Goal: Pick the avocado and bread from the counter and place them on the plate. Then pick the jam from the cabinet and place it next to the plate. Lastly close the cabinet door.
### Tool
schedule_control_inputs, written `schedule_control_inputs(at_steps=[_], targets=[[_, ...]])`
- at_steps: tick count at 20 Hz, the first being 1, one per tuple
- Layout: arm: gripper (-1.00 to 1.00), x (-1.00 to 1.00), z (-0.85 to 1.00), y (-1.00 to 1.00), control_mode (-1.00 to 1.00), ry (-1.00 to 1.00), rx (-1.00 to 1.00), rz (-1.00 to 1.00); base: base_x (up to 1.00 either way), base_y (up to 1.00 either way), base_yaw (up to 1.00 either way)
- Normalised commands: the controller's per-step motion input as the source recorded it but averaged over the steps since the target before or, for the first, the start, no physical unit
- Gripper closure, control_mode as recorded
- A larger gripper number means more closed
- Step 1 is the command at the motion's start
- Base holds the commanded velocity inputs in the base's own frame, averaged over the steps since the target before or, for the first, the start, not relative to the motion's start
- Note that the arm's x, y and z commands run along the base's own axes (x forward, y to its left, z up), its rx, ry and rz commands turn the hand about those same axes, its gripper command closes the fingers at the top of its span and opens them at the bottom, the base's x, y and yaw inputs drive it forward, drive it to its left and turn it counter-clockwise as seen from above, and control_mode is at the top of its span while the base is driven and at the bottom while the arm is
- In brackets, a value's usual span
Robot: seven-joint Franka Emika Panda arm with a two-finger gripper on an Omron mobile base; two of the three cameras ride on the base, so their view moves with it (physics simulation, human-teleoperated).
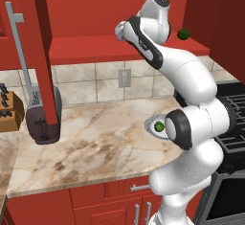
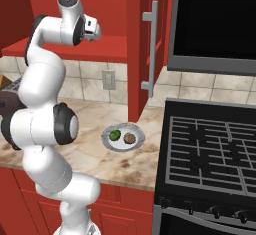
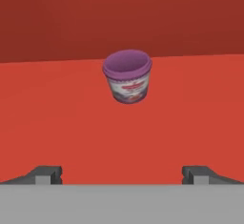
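We are at the red wall cabinet [image 1: 129, 13] with its doors swung open, the long silver bar handles [image 2: 151, 49] standing out toward us. Below it runs the beige marble-look counter [image 1: 95, 147] over red lower fronts, with a black stove [image 2: 210, 154] to its right and a dark toaster [image 1: 44, 118] near the left end.

The white arm reaches up to the cabinet's red shelf [image 3: 71, 123]. The fluted plate [image 2: 139, 135] sits on the counter near the stove, and both the avocado [image 2: 114, 135] and the bread [image 2: 130, 138] lie on it side by side, so we judge step 1 of 3 done.

We are now on the jam [image 3: 127, 76]: the small purple jar stands upright on the shelf, straight ahead of the gripper [image 3: 122, 174] and still apart from it. The jaws are spread wide, 1 tip at each side of the hand view, holding nothing.

Left to do, as we read it: close in on the jar, grasp it, set it beside the plate, then shut the cabinet door. A darker green ball [image 1: 182, 34] rests farther along the shelf.
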Motion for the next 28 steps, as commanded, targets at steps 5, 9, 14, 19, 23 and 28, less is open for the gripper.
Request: schedule_control_inputs(at_steps=[5,9,14,19,23,28], targets=[[-1.00,0.23,0.00,0.01,-1.00,-0.08,0.00,0.00,0.00,0.00,0.00],[-1.00,0.17,0.00,0.08,-1.00,0.00,0.00,0.00,0.00,0.00,0.00],[-1.00,0.25,0.00,0.04,-1.00,0.00,0.00,0.00,0.00,0.00,0.00],[-1.00,0.34,0.00,0.01,-1.00,0.00,0.00,0.00,0.00,0.00,0.00],[-1.00,0.38,0.00,0.07,-1.00,0.00,0.00,0.00,0.00,0.00,0.00],[-1.00,0.37,0.00,0.18,-1.00,0.00,0.00,0.00,0.00,0.00,0.00]])
